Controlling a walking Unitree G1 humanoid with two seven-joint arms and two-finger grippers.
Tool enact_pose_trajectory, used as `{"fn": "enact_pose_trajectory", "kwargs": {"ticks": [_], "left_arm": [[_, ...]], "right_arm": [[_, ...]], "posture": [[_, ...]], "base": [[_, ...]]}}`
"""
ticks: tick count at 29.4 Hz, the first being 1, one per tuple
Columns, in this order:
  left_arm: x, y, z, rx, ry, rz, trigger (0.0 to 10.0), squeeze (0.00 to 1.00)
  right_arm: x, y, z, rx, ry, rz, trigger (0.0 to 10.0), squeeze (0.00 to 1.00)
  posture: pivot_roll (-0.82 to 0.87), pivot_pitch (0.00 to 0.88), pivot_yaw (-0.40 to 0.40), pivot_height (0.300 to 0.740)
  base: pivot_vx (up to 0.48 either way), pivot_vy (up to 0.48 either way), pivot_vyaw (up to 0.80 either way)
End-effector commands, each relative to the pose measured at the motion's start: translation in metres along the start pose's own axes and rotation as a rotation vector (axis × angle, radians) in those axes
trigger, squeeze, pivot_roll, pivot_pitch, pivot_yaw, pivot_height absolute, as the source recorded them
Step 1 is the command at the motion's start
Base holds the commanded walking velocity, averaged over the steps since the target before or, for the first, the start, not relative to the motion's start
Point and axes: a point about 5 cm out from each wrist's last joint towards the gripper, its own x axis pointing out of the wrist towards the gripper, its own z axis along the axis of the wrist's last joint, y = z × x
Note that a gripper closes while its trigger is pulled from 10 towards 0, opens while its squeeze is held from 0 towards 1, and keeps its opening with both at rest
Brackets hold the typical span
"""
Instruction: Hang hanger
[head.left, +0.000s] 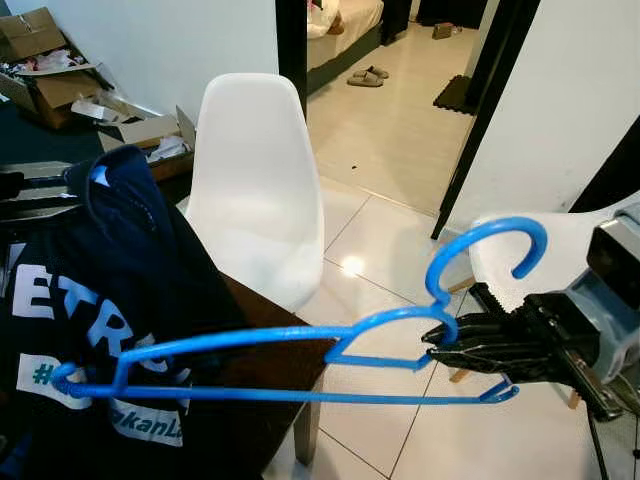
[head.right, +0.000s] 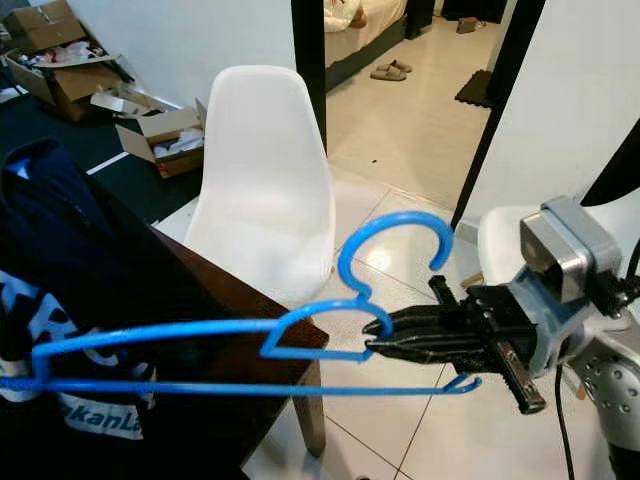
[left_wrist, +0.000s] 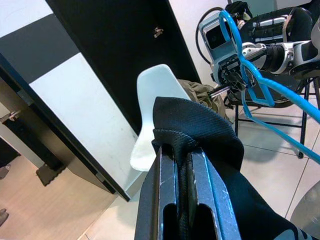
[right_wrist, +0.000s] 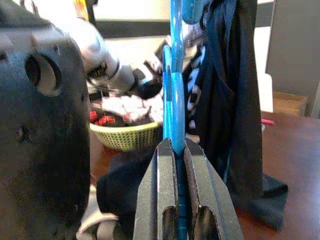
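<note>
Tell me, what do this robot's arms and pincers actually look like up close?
The right pincer has two long, glossy black fingers on a black block, with a boxy silver-grey wrist unit behind it and a thin black cable. The left pincer has the same flat, dark metal fingers.

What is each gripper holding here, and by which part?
The right gripper clamps the blue hanger at its neck, just below the hook. The left gripper pinches a fold of the dark T-shirt.

White lettering on the dark garment at near left reads "ETR", partly cut off; a white strip beneath shows "#" and "kanL".
</note>
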Motion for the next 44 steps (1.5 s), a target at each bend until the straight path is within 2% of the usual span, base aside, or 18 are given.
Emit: {"fn": "enact_pose_trajectory", "kwargs": {"ticks": [1,2,3,5,7,13,15,17,18,22,25,35,40,44], "left_arm": [[0.001,0.001,0.004,0.02,0.015,-0.008,10.0,0.0],[0.0,0.001,0.004,0.02,0.014,-0.01,10.0,0.0],[0.0,0.001,0.004,0.02,0.014,-0.01,10.0,0.0],[0.0,0.0,0.004,0.02,0.014,-0.014,10.0,0.0],[0.0,0.0,0.004,0.02,0.014,-0.015,10.0,0.0],[-0.001,0.0,0.004,0.022,0.012,-0.016,10.0,0.0],[0.0,0.0,0.004,0.023,0.012,-0.017,10.0,0.0],[0.0,0.0,0.004,0.025,0.01,-0.017,10.0,0.0],[0.0,0.0,0.004,0.025,0.01,-0.017,10.0,0.0],[0.0,0.0,0.004,0.028,0.007,-0.019,10.0,0.0],[0.001,0.0,0.004,0.029,0.004,-0.02,10.0,0.0],[0.002,0.0,0.005,0.026,0.003,-0.025,10.0,0.0],[0.0,0.0,0.005,0.025,0.007,-0.022,10.0,0.0],[0.0,0.0,0.005,0.024,0.009,-0.02,10.0,0.0]], "right_arm": [[-0.004,-0.002,0.017,-0.057,-0.094,-0.026,10.0,0.0],[-0.01,-0.005,0.028,-0.088,-0.174,-0.062,10.0,0.0],[-0.01,-0.005,0.028,-0.088,-0.174,-0.062,10.0,0.0],[-0.021,-0.008,0.046,-0.142,-0.296,-0.108,10.0,0.0],[-0.026,-0.009,0.053,-0.165,-0.335,-0.122,10.0,0.0],[-0.029,-0.007,0.052,-0.175,-0.312,-0.138,10.0,0.0],[-0.028,-0.008,0.047,-0.166,-0.275,-0.146,10.0,0.0],[-0.022,-0.009,0.031,-0.131,-0.161,-0.157,10.0,0.0],[-0.022,-0.009,0.031,-0.131,-0.161,-0.157,10.0,0.0],[-0.014,-0.011,0.007,-0.06,-0.013,-0.162,10.0,0.0],[-0.01,-0.014,-0.004,-0.051,0.039,-0.171,10.0,0.0],[-0.01,-0.017,-0.004,-0.077,0.033,-0.181,10.0,0.0],[-0.015,-0.01,0.023,-0.101,-0.166,-0.114,10.0,0.0],[-0.014,-0.004,0.029,-0.099,-0.211,-0.061,10.0,0.0]], "posture": [[0.02,0.113,0.023,0.74],[0.02,0.113,0.023,0.74],[0.02,0.113,0.023,0.74],[0.02,0.113,0.022,0.74],[0.02,0.113,0.022,0.74],[0.02,0.108,0.02,0.74],[0.02,0.105,0.021,0.74],[0.02,0.103,0.022,0.74],[0.02,0.103,0.022,0.74],[0.02,0.097,0.022,0.74],[0.02,0.097,0.021,0.74],[0.02,0.102,0.021,0.74],[0.03,0.107,0.023,0.74],[0.02,0.108,0.024,0.74]], "base": [[0.0,0.0,0.0],[0.0,0.0,0.0],[0.0,0.0,0.0],[0.0,0.0,0.0],[0.0,0.0,0.0],[0.0,0.0,0.0],[0.0,0.0,0.0],[0.0,0.0,0.0],[0.0,0.0,0.0],[0.0,0.0,0.0],[0.0,0.0,0.0],[0.0,0.0,0.0],[0.0,0.0,0.0],[0.0,0.0,0.0]]}}
